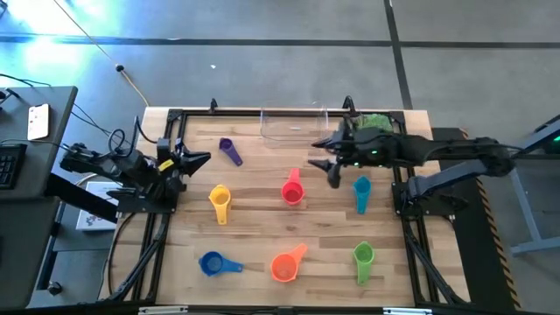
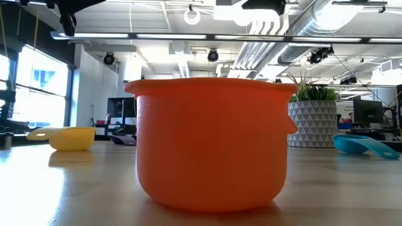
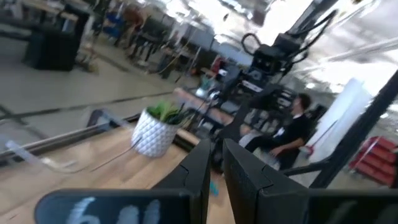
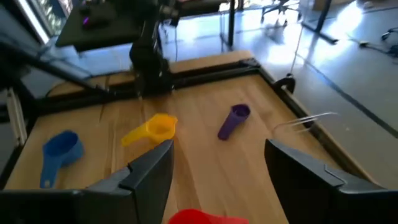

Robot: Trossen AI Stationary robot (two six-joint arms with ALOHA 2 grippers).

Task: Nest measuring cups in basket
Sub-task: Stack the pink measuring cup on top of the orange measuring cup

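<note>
Wooden slats make up your surface [image 1: 262, 219], and all seven cups lie loose on it. Your right gripper [image 1: 327, 164] hangs with jaws spread wide, empty, over the middle of the far half, just beside the red cup [image 1: 292, 189] and the teal cup [image 1: 360, 192]. The clear basket [image 1: 293, 125] sits at the far edge, nothing in it. Purple [image 1: 229, 150] and yellow [image 1: 220, 202] lie toward the left side; blue [image 1: 213, 262], orange [image 1: 285, 264] and green [image 1: 363, 259] line the near edge. Your left gripper [image 1: 197, 159] waits at the left edge, jaws nearly closed on nothing.
</note>
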